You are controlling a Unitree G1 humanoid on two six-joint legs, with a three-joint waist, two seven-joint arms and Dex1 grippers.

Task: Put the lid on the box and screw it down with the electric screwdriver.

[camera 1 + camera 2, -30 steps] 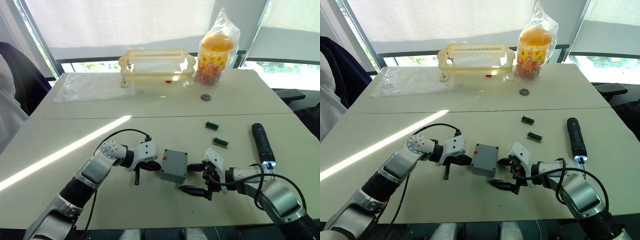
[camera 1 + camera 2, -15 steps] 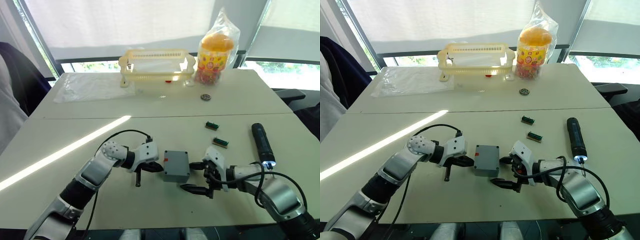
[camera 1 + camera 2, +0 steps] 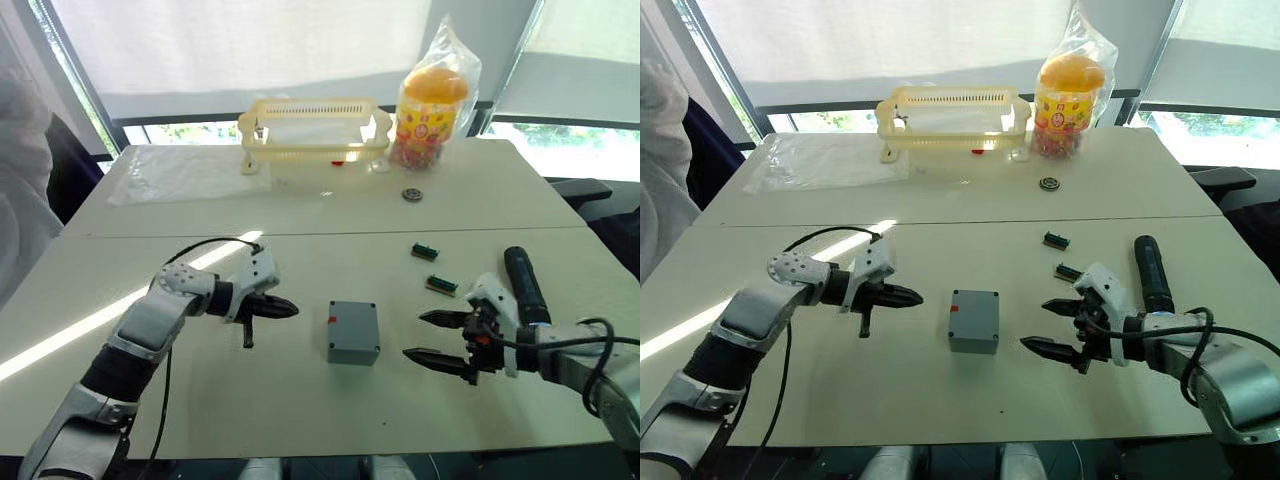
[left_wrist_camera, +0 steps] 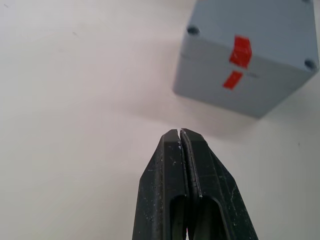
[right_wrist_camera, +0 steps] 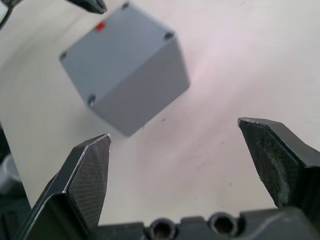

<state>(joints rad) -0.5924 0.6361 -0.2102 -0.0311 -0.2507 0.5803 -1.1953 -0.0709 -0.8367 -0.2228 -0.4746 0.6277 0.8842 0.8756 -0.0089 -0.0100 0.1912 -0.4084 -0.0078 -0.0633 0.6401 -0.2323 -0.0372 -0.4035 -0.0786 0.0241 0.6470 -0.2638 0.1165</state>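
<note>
Between the two grippers, well apart from both, the box (image 3: 353, 332) sits on the table (image 3: 300, 400) with the lid (image 5: 117, 55) already on it — flat top, screw holes at the corners. The left gripper (image 3: 283, 309) points at it from its red-marked side, fingers pressed together and holding nothing. The right gripper (image 3: 432, 337) faces the opposite side with its fingers spread wide, also holding nothing. The screwdriver (image 3: 525, 288) lies just beyond the right gripper, on its outer side, its lit tip close to the wrist.

The box looks like rigid moulded plastic: light, stiff, smooth-sided, so likely to skate on the table if pushed from one side only. I would steady it by two opposite side walls, low down, keeping clear of the corners where the screws go. The screwdriver is a long smooth cylinder that will probably roll; the thick middle of the barrel seems the safest place to take hold of it, with the bit left free.

The left wrist view shows two red marks on the wall facing that gripper, and two corner holes above them — whether screws sit in them I cannot tell. The right wrist view shows the plain far wall instead, four corner holes on top, and the tip of the left gripper past the box.
</note>
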